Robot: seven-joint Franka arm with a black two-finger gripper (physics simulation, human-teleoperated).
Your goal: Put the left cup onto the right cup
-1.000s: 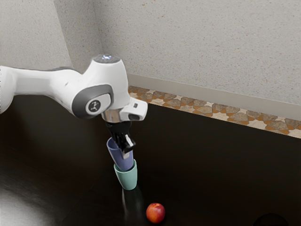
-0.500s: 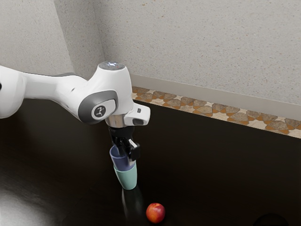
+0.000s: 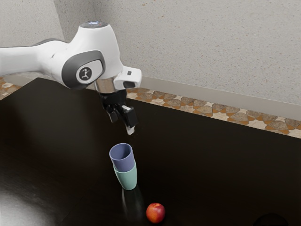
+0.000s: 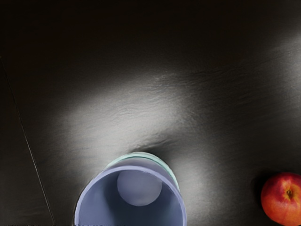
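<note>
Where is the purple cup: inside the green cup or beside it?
Inside. The purple plastic cup stands upright in the mint-green plastic cup, its upper part protruding; the wrist view shows the green rim at its edge.

Exterior view: cannot follow the arm (image 3: pixel 33 61) past the view's left edge, so no sight of its base. Cannot see the upper part of the green cup (image 3: pixel 128 180), hidden by the purple cup (image 3: pixel 122 157) nested in it. Cannot identify a dark rounded shape (image 3: pixel 270 220) at the lower right corner, cut off by the lower edge and barely distinct from the worktop (image 3: pixel 211 155). Cannot see the worktop's near and right limits, both beyond the view's edges.

Wrist view: find the purple cup cut off by the view's edge, the green cup reduced to a thin arc of rim behind it, and the apple (image 4: pixel 282 197) clipped at another edge.
</note>
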